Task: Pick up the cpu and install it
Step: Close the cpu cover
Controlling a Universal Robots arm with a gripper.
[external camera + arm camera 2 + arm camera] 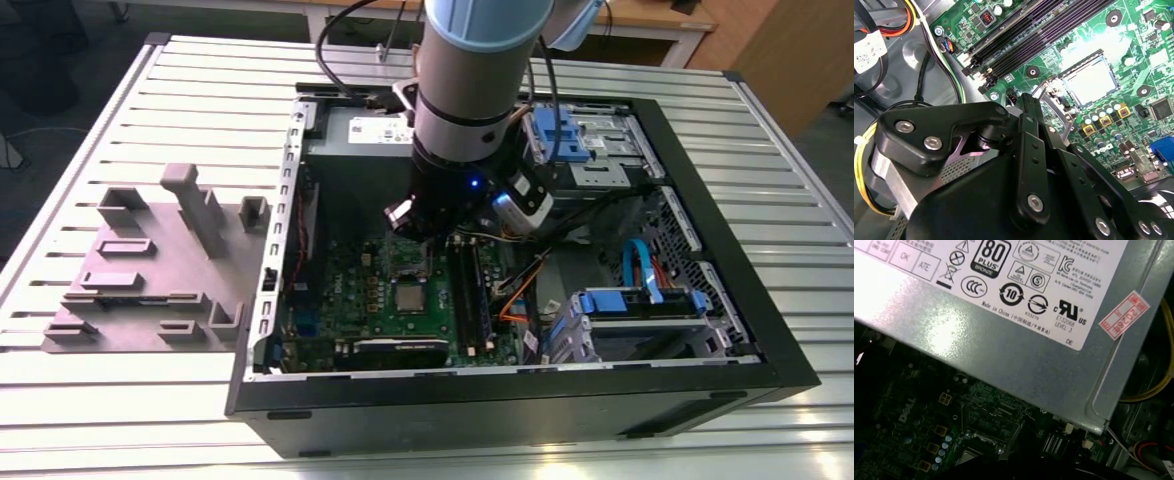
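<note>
The cpu point(410, 295) is a small silver-grey square lying flat in its socket on the green motherboard point(358, 300) inside the open computer case point(534, 400). In the second wrist view the cpu point(1089, 82) shines pale inside the socket's metal frame point(1074, 65). My gripper point(416, 232) hangs over the board, just beyond the cpu toward the power supply, and holds nothing that I can see. Its black linkage point(1026, 100) takes up the foreground of the second wrist view. The socket frame point(989, 434) appears dimly in the first wrist view.
A grey power supply point(1004, 330) stands close by the gripper. Long black memory slots point(1024, 35) run beside the socket. Blue drive cages point(641, 305) and orange cables point(521, 290) lie at the exterior view's right. A grey fixture block point(147, 270) rests on the slatted table point(80, 390).
</note>
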